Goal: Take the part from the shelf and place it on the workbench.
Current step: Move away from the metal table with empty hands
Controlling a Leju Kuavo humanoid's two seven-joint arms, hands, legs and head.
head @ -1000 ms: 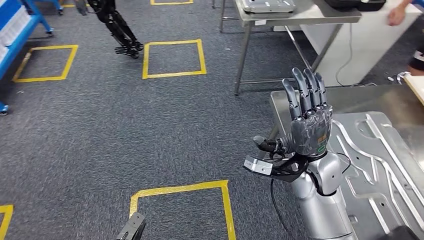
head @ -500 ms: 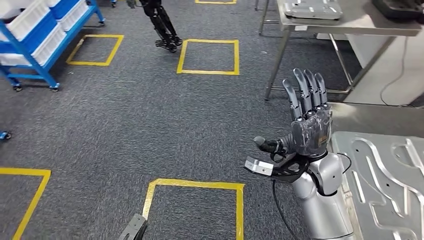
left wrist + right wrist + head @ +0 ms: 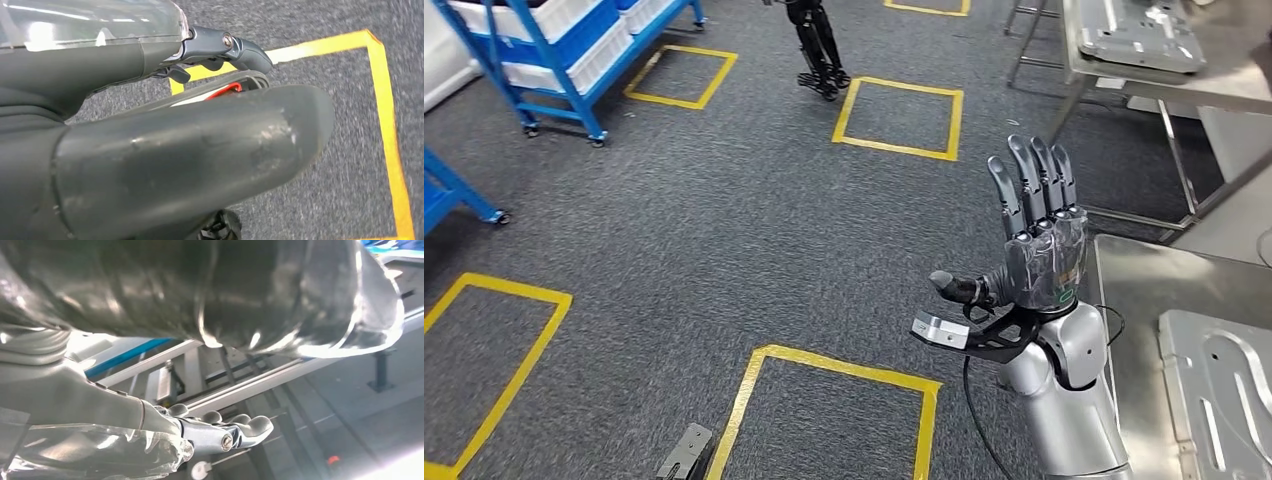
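My right hand (image 3: 1036, 240) is raised in front of me, palm flat and fingers straight up, holding nothing. In the right wrist view its fingers (image 3: 225, 432) stretch out empty. A silver stamped metal part (image 3: 1224, 400) lies flat on the steel workbench (image 3: 1129, 300) at the lower right, just beside my right arm. A similar part (image 3: 1139, 35) rests on a farther metal table (image 3: 1214, 90). The blue shelf (image 3: 554, 50) with white bins stands at the far upper left. My left hand (image 3: 175, 140) hangs low over the carpet, thumb and fingers loose, with nothing in it.
Grey carpet carries yellow taped squares (image 3: 899, 115), one right under me (image 3: 824, 420). Another robot's dark legs (image 3: 819, 50) stand at the top centre. A second blue frame (image 3: 454, 195) juts in at the left edge.
The camera has turned left: the workbench and part slid toward the right edge and the blue shelf came into sight. My right hand keeps its raised, flat pose.
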